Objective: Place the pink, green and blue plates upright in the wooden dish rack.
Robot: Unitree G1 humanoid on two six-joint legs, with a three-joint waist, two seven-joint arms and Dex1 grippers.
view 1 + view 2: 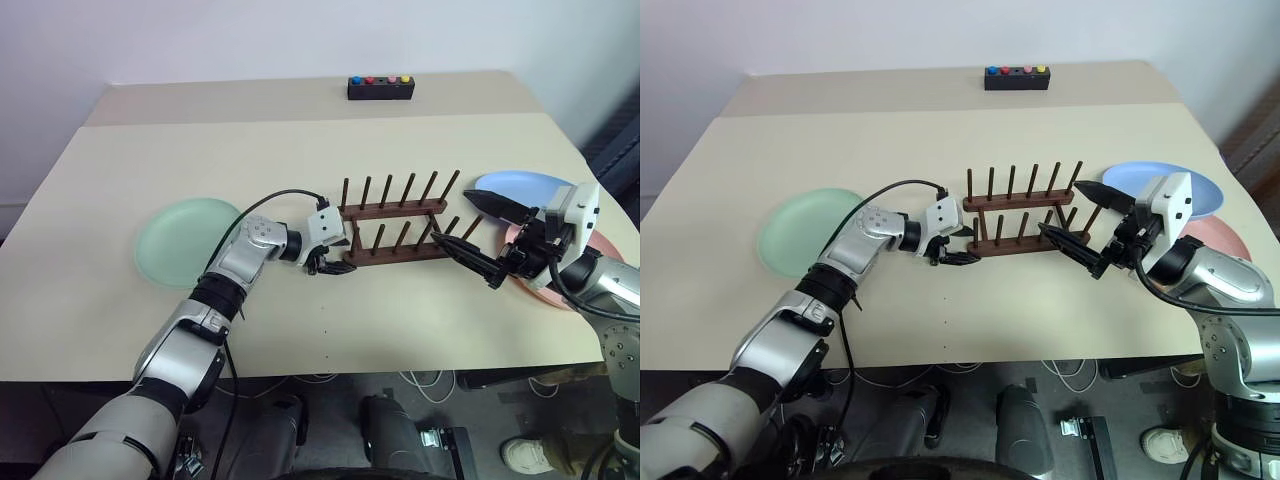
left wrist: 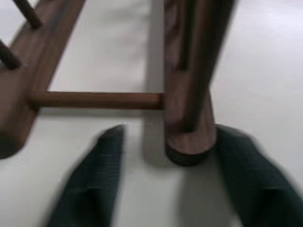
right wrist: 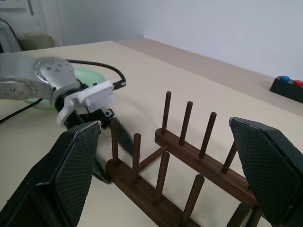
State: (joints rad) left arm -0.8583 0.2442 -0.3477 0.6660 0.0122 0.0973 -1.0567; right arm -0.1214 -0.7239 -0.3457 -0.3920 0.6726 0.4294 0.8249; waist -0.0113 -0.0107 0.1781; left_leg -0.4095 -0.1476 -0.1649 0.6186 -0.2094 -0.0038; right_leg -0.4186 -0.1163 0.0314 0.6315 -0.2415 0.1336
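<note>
The wooden dish rack (image 1: 395, 225) stands mid-table with nothing between its upright pegs. My left gripper (image 1: 330, 262) is at the rack's left end, open. Its fingers (image 2: 102, 161) straddle the rounded end of the near rail (image 2: 189, 142) without clamping it. My right gripper (image 1: 452, 218) hovers at the rack's right end, wide open and holding nothing. The green plate (image 1: 185, 240) lies flat to the left of the rack. To the right, the blue plate (image 1: 520, 187) lies flat behind my right hand. The pink plate (image 1: 590, 272) is partly hidden by that arm.
A small black box with coloured buttons (image 1: 381, 88) sits at the table's far edge. A black cable (image 1: 275, 200) loops above my left wrist. The table's front edge runs close below both arms.
</note>
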